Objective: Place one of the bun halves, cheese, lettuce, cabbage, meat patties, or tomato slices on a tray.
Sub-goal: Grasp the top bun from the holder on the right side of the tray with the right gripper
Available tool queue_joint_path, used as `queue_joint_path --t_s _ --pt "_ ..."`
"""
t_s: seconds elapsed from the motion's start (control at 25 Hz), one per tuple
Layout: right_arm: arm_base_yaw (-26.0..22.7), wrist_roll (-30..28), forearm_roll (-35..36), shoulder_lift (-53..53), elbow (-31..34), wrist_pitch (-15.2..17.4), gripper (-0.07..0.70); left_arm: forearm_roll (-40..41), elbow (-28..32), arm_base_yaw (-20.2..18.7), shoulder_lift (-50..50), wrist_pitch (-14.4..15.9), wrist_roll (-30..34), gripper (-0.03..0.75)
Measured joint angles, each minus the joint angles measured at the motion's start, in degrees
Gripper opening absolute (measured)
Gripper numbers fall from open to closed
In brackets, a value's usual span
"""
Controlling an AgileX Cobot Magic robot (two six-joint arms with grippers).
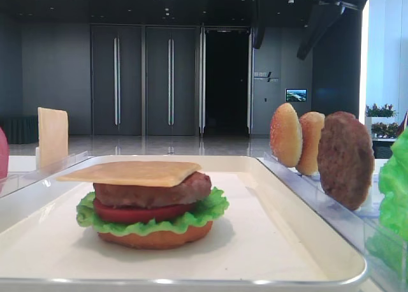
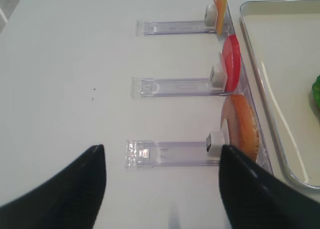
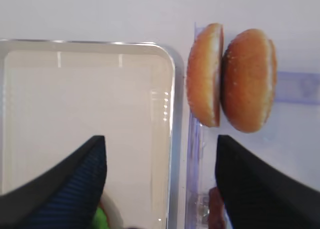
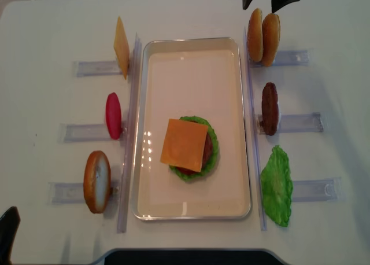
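My right gripper [image 3: 160, 154] hangs spread wide, nothing in it, above two upright seeded buns [image 3: 205, 74], golden-tan, domed; no writing readable. Left gripper [image 2: 160, 159] spread too.

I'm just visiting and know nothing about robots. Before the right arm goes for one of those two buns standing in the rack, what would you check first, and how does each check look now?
1. Right tool open: ok, jaws stand wide apart with nothing between them.
2. Bun halves reachable: ok, both stand upright side by side in the clear rack, just ahead of the tool.
3. Tool lined up with a bun: not ok, it sits short of them, centred nearer the tray's rim.
4. Stack ready for a top: ok, cheese lies uppermost on the burger.
5. Left tool clear of the tray: ok, over bare table.
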Motion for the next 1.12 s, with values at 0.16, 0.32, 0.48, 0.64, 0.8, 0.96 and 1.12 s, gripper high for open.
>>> queue_joint_path --t_s 0.16,0.32,0.48,0.64,0.8,0.96,1.12 --pt "0.8 0.8 -0.1 0.3 0.0 -1.6 0.473 0.0 0.0 0.0 0.0 0.0 0.0 0.534" --pt "0.8 0.8 -2.6 0.5 0.0 -2.0 0.473 0.0 0.0 0.0 0.0 0.0 0.0 0.534" --pt "0.6 0.8 -4.1 1.2 0.0 -2.1 0.473 0.0 0.0 0.0 0.0 0.0 0.0 0.534" --pt "0.3 0.2 -4.2 2.9 0.0 -2.2 0.473 0.0 0.0 0.0 0.0 0.0 0.0 0.534" --pt "-0.1 -0.2 -4.2 4.4 0.0 -2.9 0.473 0.0 0.0 0.0 0.0 0.0 0.0 0.534" --pt "-0.2 -0.7 -3.6 5.6 0.0 -4.5 0.473 -0.1 0.0 0.0 0.0 0.0 0.0 0.534" --pt "-0.3 -1.5 -2.7 6.6 0.0 -5.9 0.473 -0.1 0.0 0.0 0.0 0.0 0.0 0.534"
